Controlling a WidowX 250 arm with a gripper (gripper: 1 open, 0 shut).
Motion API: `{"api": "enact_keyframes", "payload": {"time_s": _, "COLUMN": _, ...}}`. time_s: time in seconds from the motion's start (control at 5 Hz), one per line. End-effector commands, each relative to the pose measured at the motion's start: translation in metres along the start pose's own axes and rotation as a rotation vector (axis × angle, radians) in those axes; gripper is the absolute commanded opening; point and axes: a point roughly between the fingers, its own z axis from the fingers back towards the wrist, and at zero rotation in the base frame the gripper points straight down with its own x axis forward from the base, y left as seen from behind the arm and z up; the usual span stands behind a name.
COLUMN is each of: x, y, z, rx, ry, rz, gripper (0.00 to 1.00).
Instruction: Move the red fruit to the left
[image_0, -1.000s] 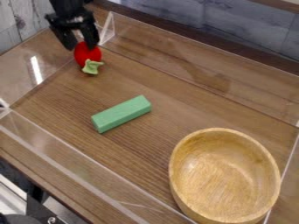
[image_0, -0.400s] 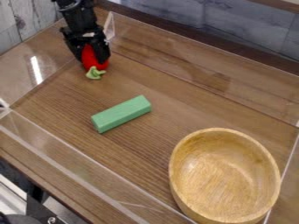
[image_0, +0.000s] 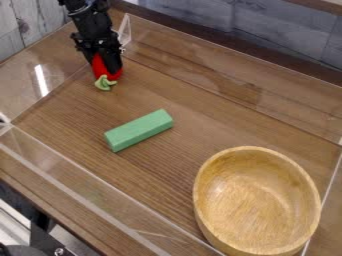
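The red fruit (image_0: 103, 68) is small, and its green leafy top (image_0: 104, 83) points toward the front. It lies on the wooden table at the back left. My black gripper (image_0: 102, 62) comes down on it from above, one finger on each side. The fingers (image_0: 88, 52) sit tight against the red body and hide its upper part. The fruit still rests on the table.
A flat green rectangular block (image_0: 140, 130) lies mid-table. A large wooden bowl (image_0: 257, 200) stands at the front right. Clear acrylic walls (image_0: 40, 80) ring the table, with one close behind and to the left of the gripper.
The gripper has sunk lower over the red fruit, rolled slightly, and its fingers have drawn in against the fruit's sides. The block and the bowl have not moved.
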Motion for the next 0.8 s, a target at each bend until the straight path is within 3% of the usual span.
{"api": "enact_keyframes", "payload": {"time_s": 0.0, "x": -0.001, "y": 0.001, "z": 0.008, "rx": 0.011, "ry": -0.038, "rz": 0.057, "gripper": 0.0}}
{"api": "enact_keyframes", "payload": {"time_s": 0.2, "x": -0.003, "y": -0.011, "z": 0.003, "rx": -0.01, "ry": -0.042, "rz": 0.11, "gripper": 0.0}}
{"api": "enact_keyframes", "payload": {"time_s": 0.6, "x": -0.006, "y": -0.007, "z": 0.001, "rx": -0.051, "ry": -0.024, "rz": 0.11, "gripper": 0.0}}
